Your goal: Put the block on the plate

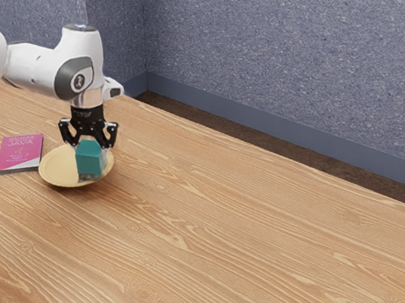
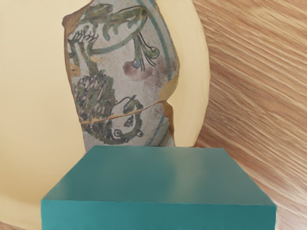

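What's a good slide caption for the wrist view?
Teal block partly hiding a cracked, painted pottery shard on a pale yellow plate, with wood-grain table alongside.

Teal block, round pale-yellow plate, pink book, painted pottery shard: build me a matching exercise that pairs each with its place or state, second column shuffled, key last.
Column one
1. Teal block
2. Round pale-yellow plate
3. Pink book
4. Painted pottery shard

Column two
A. Crossed by a crack
B. Lies on the wooden table, beside the plate
C. Has the shard lying on it
D. At the gripper

Right pairs: 1-D, 2-C, 3-B, 4-A
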Available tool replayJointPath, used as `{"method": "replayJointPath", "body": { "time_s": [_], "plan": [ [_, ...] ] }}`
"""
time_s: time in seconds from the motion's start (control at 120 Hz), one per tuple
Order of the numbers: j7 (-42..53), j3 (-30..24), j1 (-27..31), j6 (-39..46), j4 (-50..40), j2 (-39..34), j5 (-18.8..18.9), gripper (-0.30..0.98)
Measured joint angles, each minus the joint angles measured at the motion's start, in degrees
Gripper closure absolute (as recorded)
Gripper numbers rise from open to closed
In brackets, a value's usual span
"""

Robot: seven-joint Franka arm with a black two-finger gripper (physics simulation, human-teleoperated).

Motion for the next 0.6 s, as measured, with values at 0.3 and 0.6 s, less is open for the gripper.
{"method": "replayJointPath", "body": {
  "time_s": [0.3, 0.6],
  "plan": [
    [4.07, -1.84, 5.62, -2.85, 5.84, 5.09, 1.96, 0.32],
    [9.12, -5.7, 11.33, -4.21, 12.51, 11.57, 5.28, 0.32]
  ]
}}
